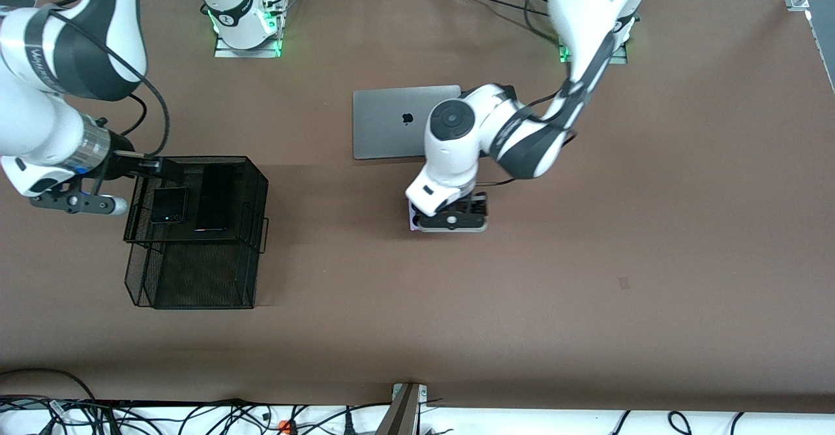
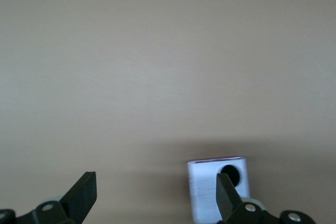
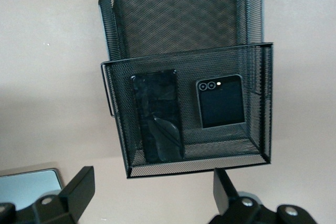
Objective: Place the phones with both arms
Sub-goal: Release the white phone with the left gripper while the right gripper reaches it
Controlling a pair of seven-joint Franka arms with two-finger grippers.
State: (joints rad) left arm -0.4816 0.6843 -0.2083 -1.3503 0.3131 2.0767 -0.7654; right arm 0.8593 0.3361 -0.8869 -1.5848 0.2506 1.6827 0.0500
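Observation:
A small lavender-white phone (image 2: 207,192) with a black circle lies flat on the brown table; in the front view only its edge (image 1: 412,217) shows under the left hand. My left gripper (image 2: 156,195) is well above it and open, one finger (image 2: 227,195) above the phone's face, nothing gripped. The hand (image 1: 450,216) hides the fingers in the front view. A long slim black phone (image 3: 156,116) and a small folded black phone (image 3: 220,100) lie in the upper tier of a black mesh basket (image 3: 184,166). My right gripper (image 3: 152,192) hangs open beside that tier.
The mesh basket (image 1: 196,272) stands toward the right arm's end, with its lower tier nearer the front camera. A closed grey laptop (image 1: 391,122) lies mid-table, farther from the camera than the lavender-white phone. Cables run along the table's edges.

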